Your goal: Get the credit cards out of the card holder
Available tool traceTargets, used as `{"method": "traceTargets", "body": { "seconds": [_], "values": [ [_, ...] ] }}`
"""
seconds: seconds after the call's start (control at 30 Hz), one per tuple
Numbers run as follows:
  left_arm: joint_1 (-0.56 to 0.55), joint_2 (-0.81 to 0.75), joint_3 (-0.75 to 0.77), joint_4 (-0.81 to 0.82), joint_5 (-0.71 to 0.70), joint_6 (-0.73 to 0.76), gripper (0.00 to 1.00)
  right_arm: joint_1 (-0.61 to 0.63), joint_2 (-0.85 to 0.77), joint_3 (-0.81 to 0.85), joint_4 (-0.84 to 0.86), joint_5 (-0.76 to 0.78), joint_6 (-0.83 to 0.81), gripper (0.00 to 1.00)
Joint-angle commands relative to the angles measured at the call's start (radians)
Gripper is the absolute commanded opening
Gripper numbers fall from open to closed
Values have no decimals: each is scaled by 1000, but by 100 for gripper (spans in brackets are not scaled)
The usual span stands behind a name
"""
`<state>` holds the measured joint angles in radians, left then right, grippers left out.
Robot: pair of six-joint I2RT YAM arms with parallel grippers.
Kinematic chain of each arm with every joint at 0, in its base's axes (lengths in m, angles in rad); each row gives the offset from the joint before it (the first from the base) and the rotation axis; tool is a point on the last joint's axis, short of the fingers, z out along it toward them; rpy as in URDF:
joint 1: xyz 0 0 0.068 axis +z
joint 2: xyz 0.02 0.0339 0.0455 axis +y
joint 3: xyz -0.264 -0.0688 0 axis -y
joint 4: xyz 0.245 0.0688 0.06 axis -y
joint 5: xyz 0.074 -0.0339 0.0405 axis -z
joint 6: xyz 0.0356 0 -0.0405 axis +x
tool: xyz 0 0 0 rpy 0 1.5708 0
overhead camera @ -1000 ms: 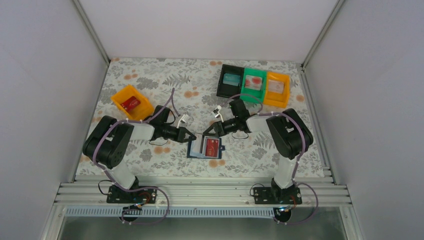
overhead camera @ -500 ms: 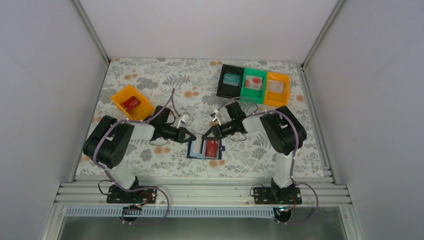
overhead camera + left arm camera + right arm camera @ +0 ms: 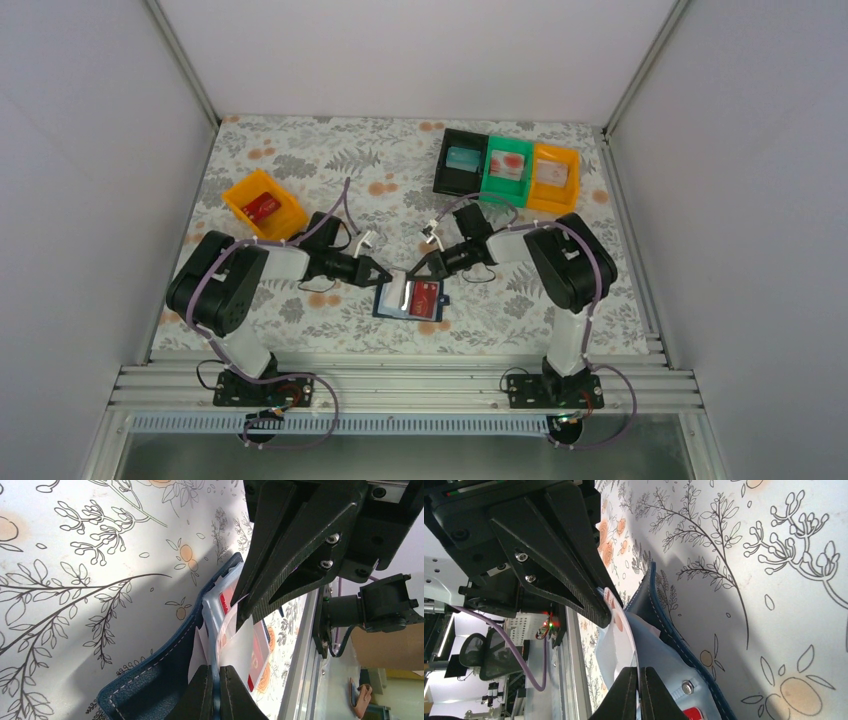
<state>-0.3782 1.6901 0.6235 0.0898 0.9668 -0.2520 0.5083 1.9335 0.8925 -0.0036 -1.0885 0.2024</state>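
You have both arms folded low and turned inward, elbows out to the sides, forearms pointing at each other across the middle. Your left arm (image 3: 215,285) ends in the left gripper (image 3: 383,274), its jaws pressed together on the edge of the card holder (image 3: 150,690). Your right arm (image 3: 572,262) brings the right gripper (image 3: 412,272) almost tip to tip with it, fingers pinched on a thin pale card (image 3: 235,647). Both wrists are rolled onto their sides.
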Motion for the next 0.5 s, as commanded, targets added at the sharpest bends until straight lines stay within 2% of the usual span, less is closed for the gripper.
{"method": "traceTargets", "body": {
  "seconds": [0.0,0.1,0.2,0.4,0.47],
  "values": [
    [-4,11,18,1,-32,36,7,-15,-48,13,-65,-15,-55,4],
    [-5,11,19,1,-34,31,15,-16,-50,14,-79,-21,-59,5],
    [-4,16,22,-1,-32,30,16,-16,-51,29,-97,-21,-62,4],
    [-5,19,23,-9,-43,32,3,-27,-54,71,-191,30,-97,4],
    [-5,16,24,-17,-56,37,2,-45,-58,67,-225,49,-107,4]
  ]
}}
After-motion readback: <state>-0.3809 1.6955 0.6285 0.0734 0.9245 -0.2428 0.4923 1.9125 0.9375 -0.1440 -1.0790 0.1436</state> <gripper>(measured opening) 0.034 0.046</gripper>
